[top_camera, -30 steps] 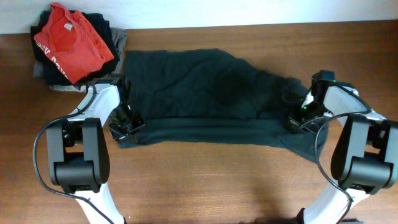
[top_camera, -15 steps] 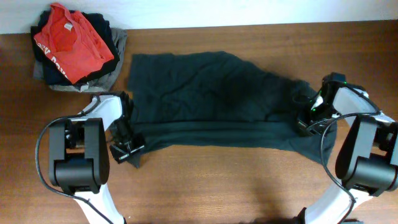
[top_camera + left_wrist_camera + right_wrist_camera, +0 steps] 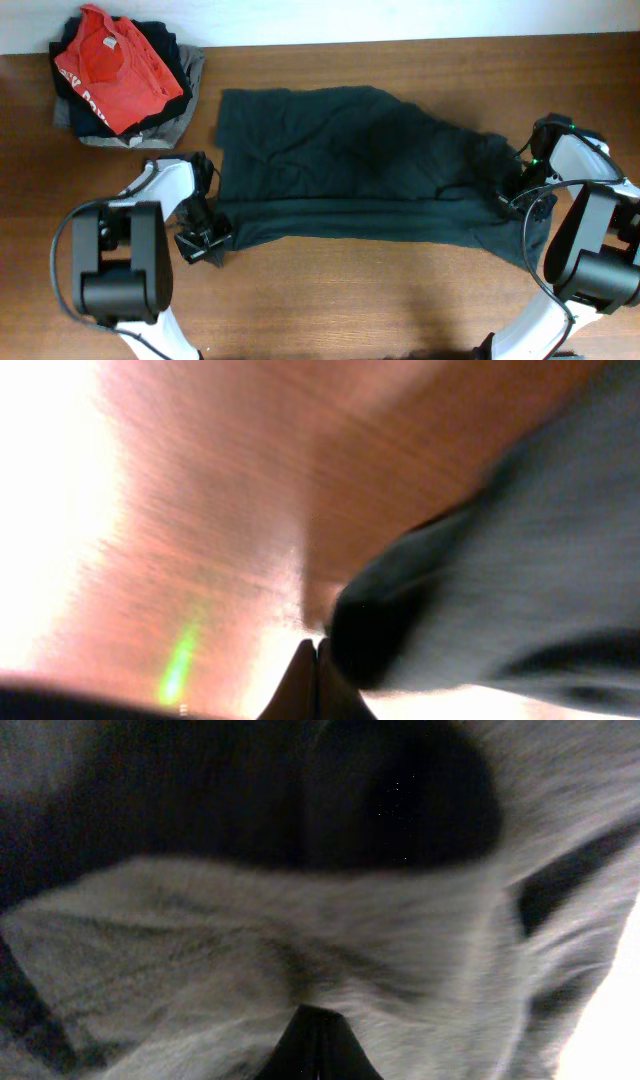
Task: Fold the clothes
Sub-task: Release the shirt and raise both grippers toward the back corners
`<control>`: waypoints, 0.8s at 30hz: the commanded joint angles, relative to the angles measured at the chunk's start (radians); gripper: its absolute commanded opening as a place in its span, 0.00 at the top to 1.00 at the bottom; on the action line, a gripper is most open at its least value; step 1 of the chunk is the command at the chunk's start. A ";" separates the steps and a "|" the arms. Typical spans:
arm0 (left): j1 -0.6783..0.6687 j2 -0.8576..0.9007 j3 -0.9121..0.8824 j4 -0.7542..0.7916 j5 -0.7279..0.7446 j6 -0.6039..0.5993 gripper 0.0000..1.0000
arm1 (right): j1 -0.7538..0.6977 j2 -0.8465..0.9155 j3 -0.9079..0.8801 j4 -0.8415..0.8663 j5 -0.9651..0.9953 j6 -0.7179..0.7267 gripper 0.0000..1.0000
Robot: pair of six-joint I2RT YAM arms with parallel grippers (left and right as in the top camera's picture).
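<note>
The clothes point(image 3: 350, 160) are one dark charcoal garment spread wide across the table's middle, with its front edge folded into a band. My left gripper point(image 3: 205, 243) is at the garment's front-left corner, its jaws shut on the cloth edge. In the left wrist view the shut fingertips point(image 3: 316, 652) meet beside the dark cloth point(image 3: 520, 560). My right gripper point(image 3: 510, 195) is shut on the garment's right end. In the right wrist view the shut fingertips point(image 3: 316, 1017) press into the cloth point(image 3: 300, 930), which fills the view.
A pile with a red T-shirt point(image 3: 115, 65) on top of dark and grey folded garments point(image 3: 185, 75) sits at the back left corner. Bare wooden table point(image 3: 350, 300) lies in front of the garment. The table's far edge runs just behind it.
The right gripper has moved right, and the left one towards the front. The garment has slid right with the right one, away from the pile.
</note>
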 commanded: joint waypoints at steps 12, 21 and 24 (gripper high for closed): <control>-0.004 -0.307 0.191 0.362 -0.001 0.117 0.04 | -0.004 0.011 0.372 -0.161 -0.100 -0.108 0.16; -0.004 -0.132 0.441 0.499 0.086 0.230 0.01 | 0.031 0.011 0.566 -0.116 -0.235 -0.267 0.01; -0.004 0.008 0.609 0.481 0.132 0.284 0.01 | 0.063 0.014 0.567 -0.068 -0.235 -0.267 0.01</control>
